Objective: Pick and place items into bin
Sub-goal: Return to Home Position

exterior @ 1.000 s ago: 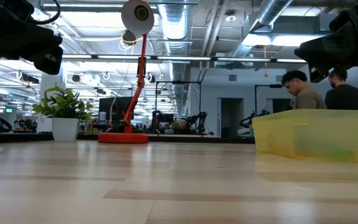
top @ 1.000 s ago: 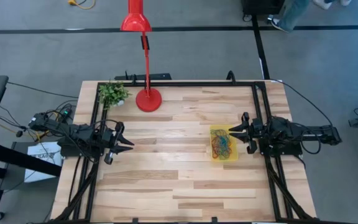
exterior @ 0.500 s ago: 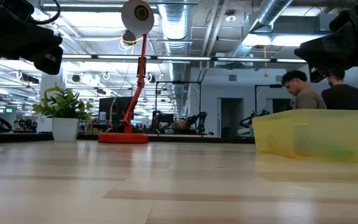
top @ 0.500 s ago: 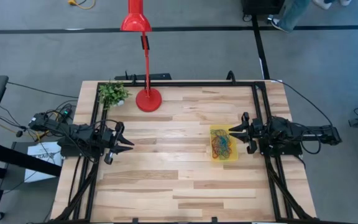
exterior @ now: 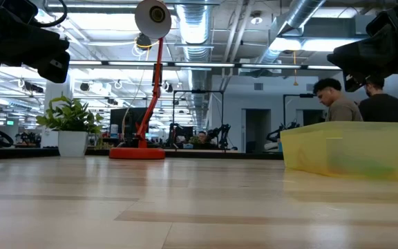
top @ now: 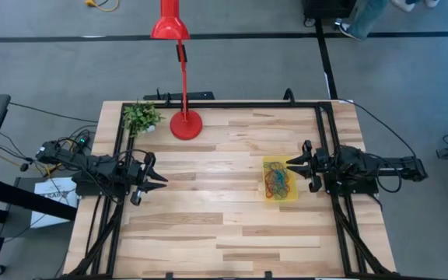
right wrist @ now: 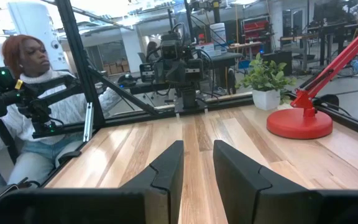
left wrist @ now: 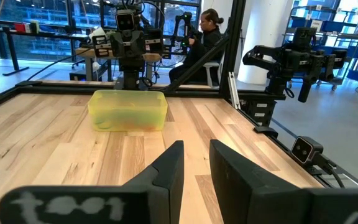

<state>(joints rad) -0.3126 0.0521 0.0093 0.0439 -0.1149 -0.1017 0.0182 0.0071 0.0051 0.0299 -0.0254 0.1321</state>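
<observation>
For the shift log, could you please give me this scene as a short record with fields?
bin: yellow tray on the right half of the table
contents: tangled coloured rubber bands
left gripper: open, empty, raised near the table's left edge
right gripper: open, empty, raised at the bin's right side
other: red lamp and potted plant near the far edge
</observation>
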